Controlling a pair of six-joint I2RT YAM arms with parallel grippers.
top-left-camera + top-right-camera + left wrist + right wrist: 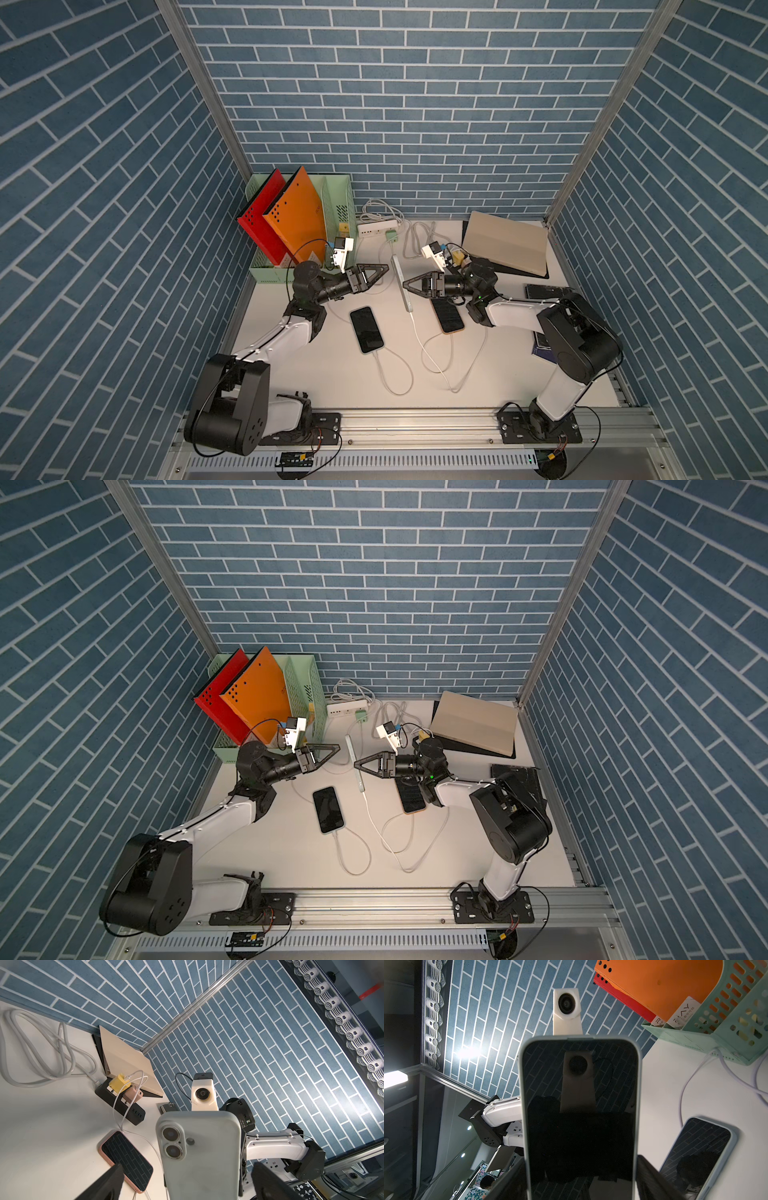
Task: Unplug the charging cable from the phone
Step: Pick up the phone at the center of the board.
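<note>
My right gripper: clamped on phone, held edge-up. My left gripper: spread wide, empty, phone just ahead.
Right wrist view only: screen.
Left wrist view only: lenses.
Top views only: cable plugged in, beside right gripper.

A white table stands inside blue brick-patterned walls. At the back corner, a pale green file rack holds a red folder and an orange folder, both leaning. Beside the rack lies a white power strip with a coiled grey cord behind it. At the opposite back corner, a beige slab rests tilted on a black mat. A black power strip beside it carries a yellow charger and a pink charger. A dark phone and a pink-cased phone lie flat, screens up, well apart.
</note>
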